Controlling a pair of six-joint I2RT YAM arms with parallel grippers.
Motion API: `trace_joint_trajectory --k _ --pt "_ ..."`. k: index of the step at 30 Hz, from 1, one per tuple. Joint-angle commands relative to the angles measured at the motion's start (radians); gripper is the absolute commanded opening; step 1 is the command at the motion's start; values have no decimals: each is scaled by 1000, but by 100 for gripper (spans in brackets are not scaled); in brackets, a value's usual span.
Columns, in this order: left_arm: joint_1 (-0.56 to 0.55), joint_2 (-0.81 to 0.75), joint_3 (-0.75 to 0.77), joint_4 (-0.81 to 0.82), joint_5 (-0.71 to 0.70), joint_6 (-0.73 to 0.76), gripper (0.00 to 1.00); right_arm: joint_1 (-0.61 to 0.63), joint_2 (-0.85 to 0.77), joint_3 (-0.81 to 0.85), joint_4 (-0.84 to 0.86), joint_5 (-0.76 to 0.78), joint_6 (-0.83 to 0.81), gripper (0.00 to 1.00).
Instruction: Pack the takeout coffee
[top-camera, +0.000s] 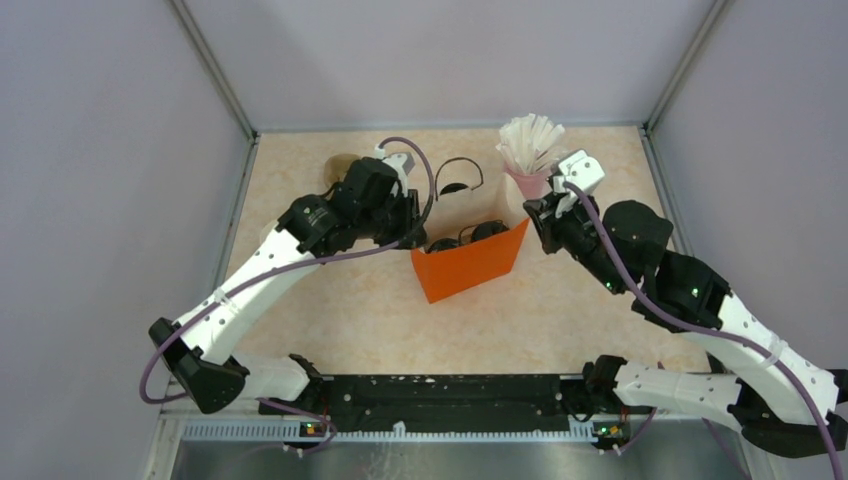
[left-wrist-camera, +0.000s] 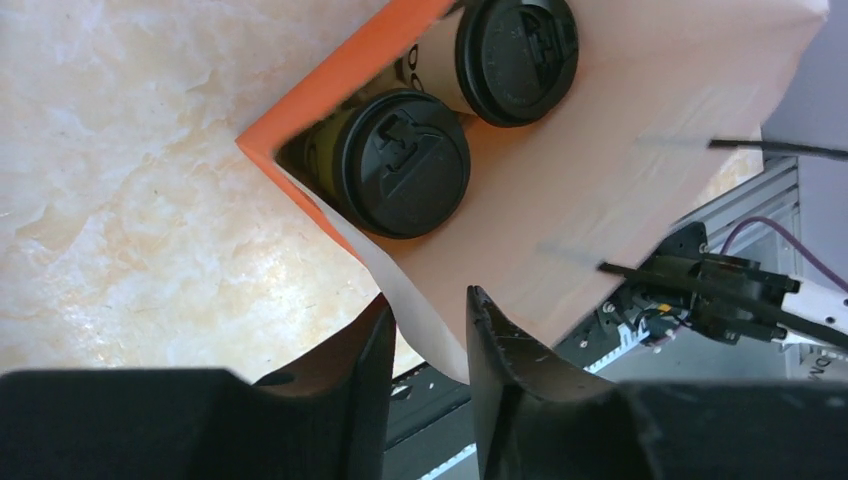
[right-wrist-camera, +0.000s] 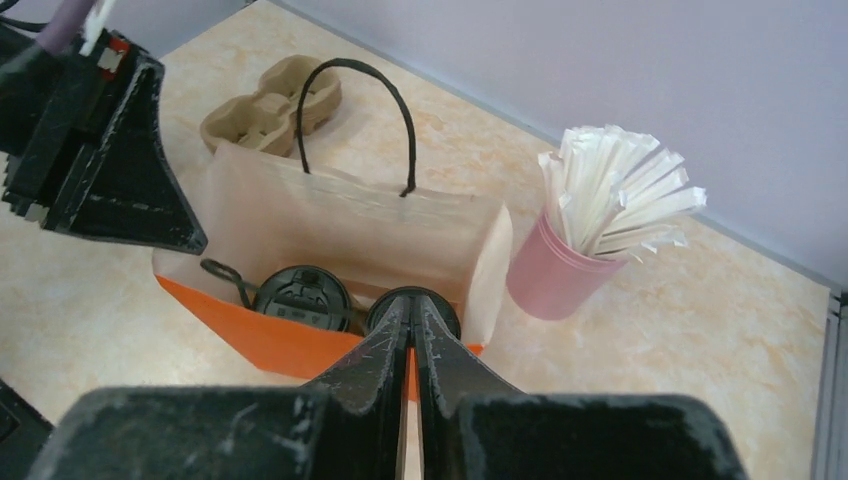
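Packing looks done: takeout coffee (left-wrist-camera: 405, 165) upright inside orange bag (top-camera: 470, 265), second lidded cup beside it. Left gripper (left-wrist-camera: 430, 298) at bag's 9 o'clock, fingers apart astride the paper rim. Right gripper (right-wrist-camera: 413, 305) at 3 o'clock, fingers together; pinching rim or not, cannot tell. Next: lift both clear without snagging handle (right-wrist-camera: 355, 70). Pink straw cup (right-wrist-camera: 555, 275) crowds 1 o'clock; cardboard carrier (right-wrist-camera: 270, 105) at 10.
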Motion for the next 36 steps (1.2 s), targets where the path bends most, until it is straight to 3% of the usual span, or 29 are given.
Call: trace_joint_trajectory --k 1,3,5,7,8,12,19,23,27,30,33,36 --pt "6 9 61 14 -8 10 41 -10 -5 23 -3 109 64 6" --pt "6 14 83 10 -7 13 44 -10 11 33 -4 138 130 9" --pt "7 17 109 12 -7 18 57 -11 36 33 14 156 166 15" --pt "6 18 137 18 -11 36 90 -28 79 54 21 180 193 23" --pt "6 16 151 18 -13 46 98 -58 103 71 24 172 216 28" --pt "7 -7 177 16 -33 95 99 -304 201 112 55 -33 283 37" --pt "8 -105 148 -7 -122 216 99 -615 438 151 111 -253 246 32" --pt "8 -160 134 -38 -158 270 99 -651 558 170 195 -282 126 30" --pt "8 -232 81 -61 -193 281 99 -684 706 281 140 -344 102 41" --pt "7 -269 58 -62 -203 265 99 -683 748 301 159 -375 70 43" --pt "7 -289 45 -63 -204 247 99 -684 769 327 168 -346 64 41" --pt "8 -297 42 -65 -207 239 99 -684 793 368 150 -330 61 32"
